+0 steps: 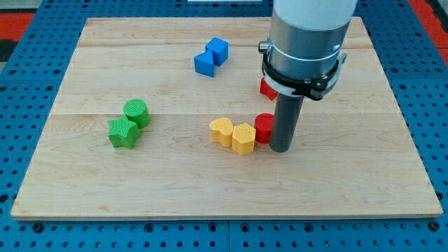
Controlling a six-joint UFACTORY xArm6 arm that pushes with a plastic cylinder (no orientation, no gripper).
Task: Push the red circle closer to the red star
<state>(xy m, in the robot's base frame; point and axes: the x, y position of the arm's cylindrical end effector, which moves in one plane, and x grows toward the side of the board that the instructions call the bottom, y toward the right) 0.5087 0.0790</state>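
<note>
the surface (pixel 91 182) is a light wooden board lying on a blue perforated base (pixel 427 105).

the arm (pixel 308 42) enters from the far edge, right of centre, as a wide grey cylinder with a black clamp ring. it ends in a straight dark rod. my tip (pixel 280 148) rests on the surface, right of centre and toward the near half. there is no gripper on this arm, so nothing is grasped or released; the rod only makes side contact.

task items:
- the red circle (pixel 263 129) lies immediately left of the rod, touching it or very nearly so. its right side is hidden by the rod.
- the red star (pixel 267 89) lies farther back, just beyond the red circle. only its left part shows, under the clamp ring, so its shape cannot be confirmed. the two red blocks are near each other but apart.

other items:
- a yellow hexagon-like block (pixel 243 138) touches the left side of the red circle.
- a yellow heart-like block (pixel 222 131) touches the left side of that block.
- a blue cube (pixel 218 50) and a second blue block (pixel 204 63) sit together at the far centre.
- a green cylinder (pixel 136 112) and a green star (pixel 122 132) sit together at the left.
</note>
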